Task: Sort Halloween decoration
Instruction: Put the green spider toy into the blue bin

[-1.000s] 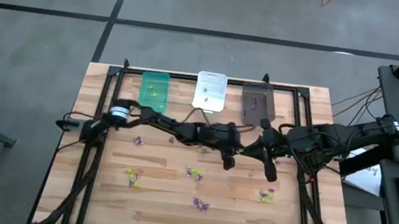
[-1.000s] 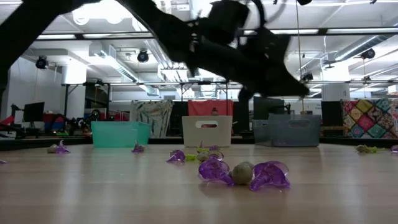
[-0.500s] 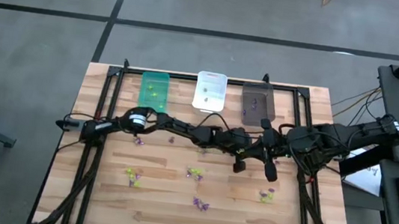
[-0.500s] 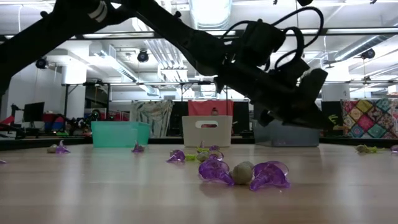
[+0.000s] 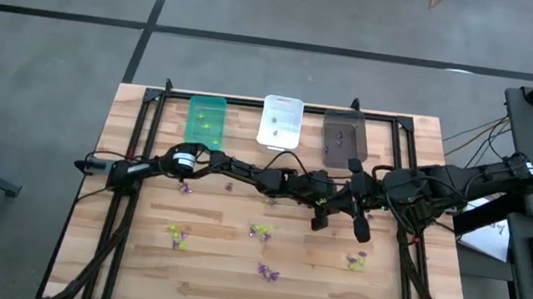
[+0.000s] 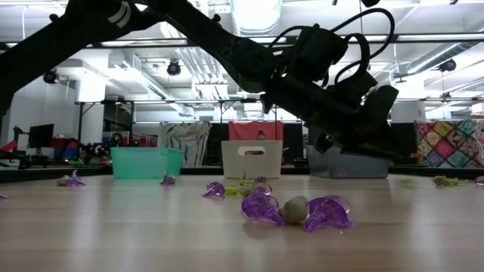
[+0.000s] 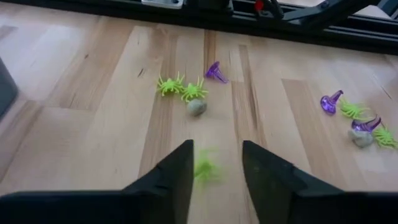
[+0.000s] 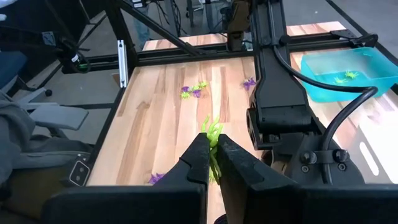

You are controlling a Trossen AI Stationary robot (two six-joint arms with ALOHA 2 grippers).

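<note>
Two fingers of the left gripper [image 7: 214,171], shut a second ago, now stand parted over the middle of the surface [image 5: 213,264], and a blurred yellow-green trinket [image 7: 205,168] shows in the gap between them, apparently just let go and falling to the wood rather than into a bin. That reads as a drop short of the green bin [image 5: 206,118], white bin [image 5: 281,121] and dark grey bin [image 5: 344,138] at the far edge, so this piece likely needs picking again. The right gripper [image 8: 214,163], just beside the left over mid-surface, has not changed: its fingers pinch a yellow-green spider [image 8: 212,132]. Other Halloween decoration [image 5: 266,270] lies scattered nearer the front.
</note>
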